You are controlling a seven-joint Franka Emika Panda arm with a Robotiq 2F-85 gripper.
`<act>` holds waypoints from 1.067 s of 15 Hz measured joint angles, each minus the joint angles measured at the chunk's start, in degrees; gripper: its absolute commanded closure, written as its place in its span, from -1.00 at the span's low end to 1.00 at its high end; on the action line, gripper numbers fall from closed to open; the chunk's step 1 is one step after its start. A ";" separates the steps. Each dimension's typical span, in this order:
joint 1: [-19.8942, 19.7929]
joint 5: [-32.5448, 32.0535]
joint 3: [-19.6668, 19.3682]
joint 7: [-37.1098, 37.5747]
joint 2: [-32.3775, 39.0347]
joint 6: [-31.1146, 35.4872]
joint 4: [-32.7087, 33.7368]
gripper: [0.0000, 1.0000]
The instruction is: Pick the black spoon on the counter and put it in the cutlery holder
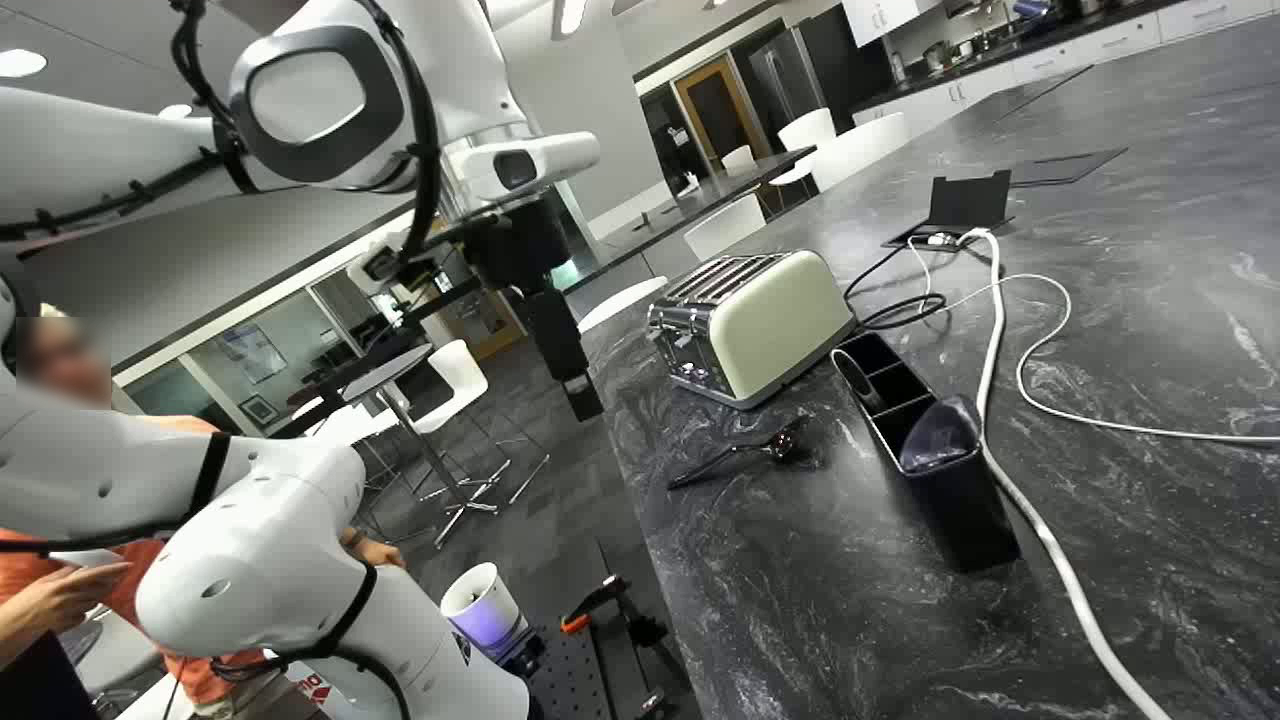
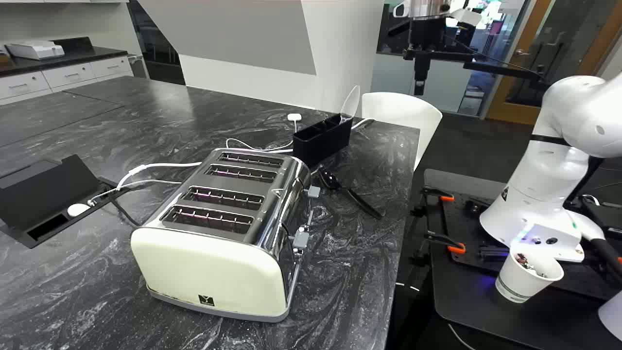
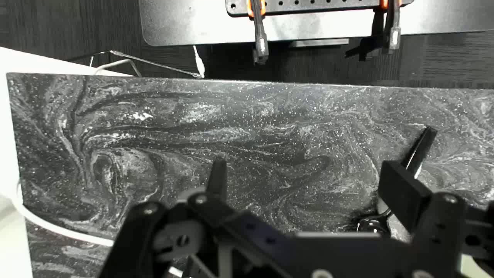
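Black spoon (image 2: 351, 195) lay on the counter (image 2: 350, 272) near holder (image 2: 321, 144) and toaster (image 2: 218, 248), whose badge (image 2: 206, 300) I couldn't read. My claw (image 3: 306, 172) stood wide.

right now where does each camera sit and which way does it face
Wrist view: sits at the end effector, seen at picture bottom; faces down on counter and black spoon.
An exterior view: nearer the black divided holder, tilted, facing across the counter; arm at picture left.
An exterior view: nearer the toaster, facing past it to the holder; arm at picture right.
Both exterior views share spoon, holder, toaster and end effector, from roughly opposite ends.
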 measured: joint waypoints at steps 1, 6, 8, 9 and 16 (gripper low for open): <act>0.00 0.00 0.00 0.00 0.00 0.00 0.00 -1.00; 0.00 0.05 0.12 0.43 0.00 0.09 0.00 -1.00; 0.14 1.74 1.56 4.38 -0.04 0.14 -0.26 -1.00; 0.42 3.62 2.85 7.23 -0.08 0.15 -0.64 -1.00; 4.17 18.60 17.78 34.64 0.40 16.74 -7.89 -1.00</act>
